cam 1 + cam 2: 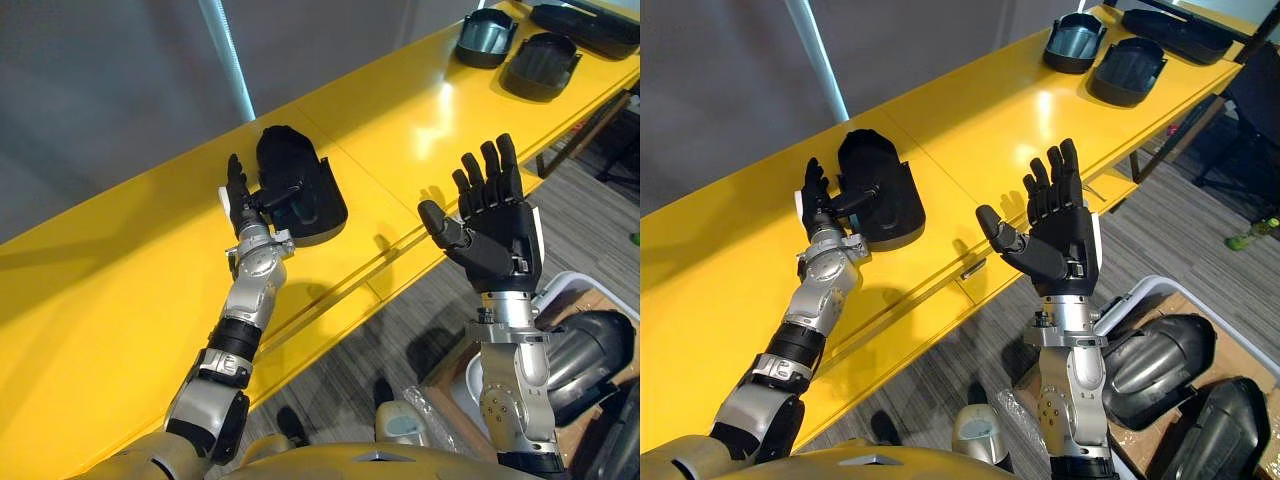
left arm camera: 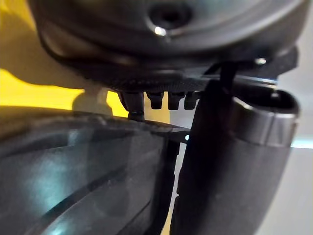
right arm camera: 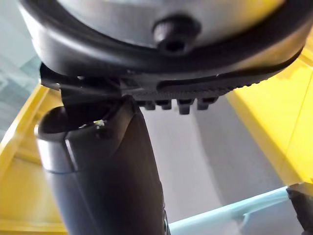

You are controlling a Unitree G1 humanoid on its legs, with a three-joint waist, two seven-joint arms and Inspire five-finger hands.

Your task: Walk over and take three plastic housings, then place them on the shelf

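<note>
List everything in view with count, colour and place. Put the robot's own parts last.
shelf: 1, yellow, runs across the scene
near housing: 1, black, lying on the shelf at the left hand
far housings: 2, black, hollow side up, at the shelf's far right end
long black part: 1, black, beyond those two
box: 1, brown, on the floor at lower right
boxed housings: at least 2, dark, in the box
green object: 1, on the floor at far right, too small to identify
floor: grey planks
left hand: dark, fingers straight beside the near housing, thumb across it
right hand: dark, open, raised, empty
</note>
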